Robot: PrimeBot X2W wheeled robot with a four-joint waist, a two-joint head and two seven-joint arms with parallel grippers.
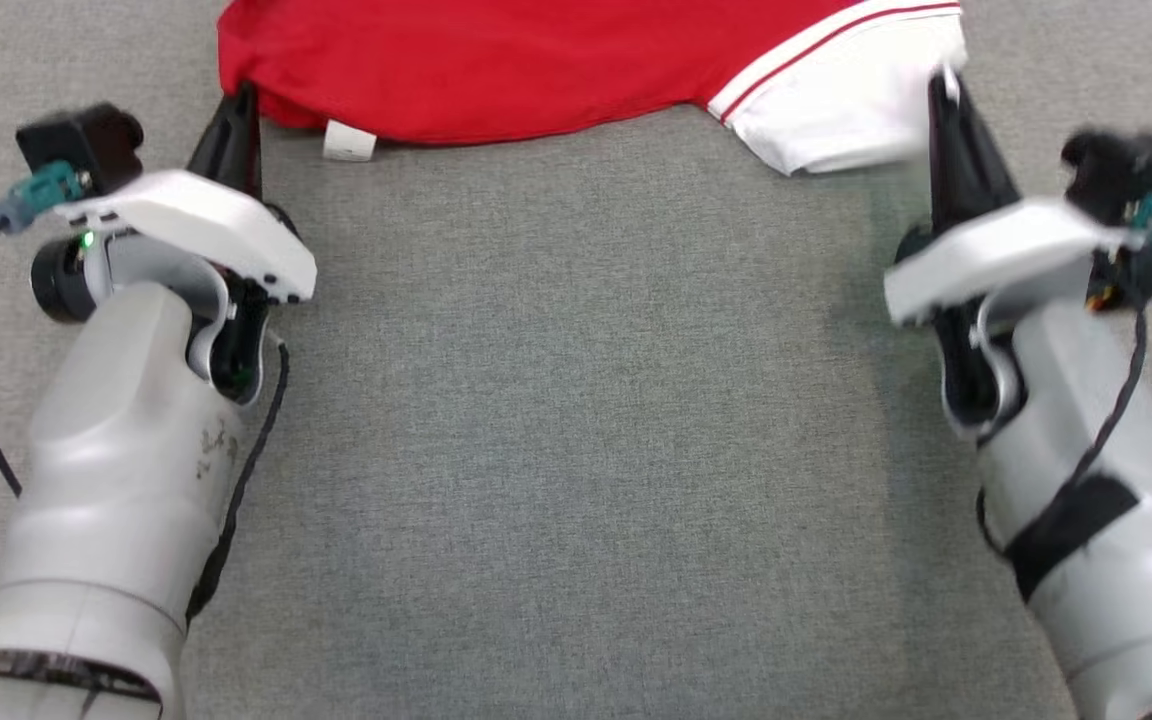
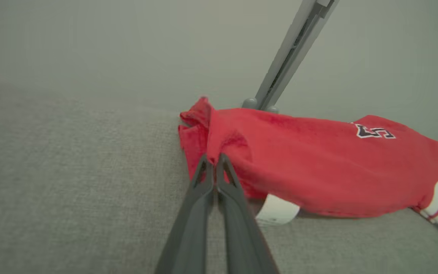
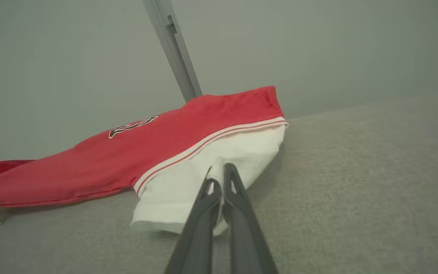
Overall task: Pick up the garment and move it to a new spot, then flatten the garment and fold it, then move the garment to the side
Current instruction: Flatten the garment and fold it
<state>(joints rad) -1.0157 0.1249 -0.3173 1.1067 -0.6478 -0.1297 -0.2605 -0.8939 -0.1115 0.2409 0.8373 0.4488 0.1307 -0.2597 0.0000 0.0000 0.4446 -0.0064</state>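
I have the red jersey garment with a white sleeve and red-striped trim (image 1: 536, 70) lying along the far edge of the grey woven cloth surface (image 1: 576, 400). It is spread left to right, with its small white sewn-in label (image 1: 349, 142) poking out from the near hem on the left. My left gripper (image 1: 236, 105) has its two dark fingers pressed together on the red near-left corner, and in the left wrist view a little cloth is bunched up above the tips. My right gripper (image 1: 944, 95) is clamped the same way on the edge of the white sleeve at the near right, so both tools are narrow and holding fabric. I judge the garment light, soft and limp. It should sag between the two grips and drag on the rough surface rather than slide freely, and such a thin pinch could slip out if I pull hard or unevenly. The corner and the sleeve hem look like sound places to hold, since the seams are thicker there. A grey metal post (image 2: 291, 57) stands just behind the garment, so I would keep any lift clear of it.
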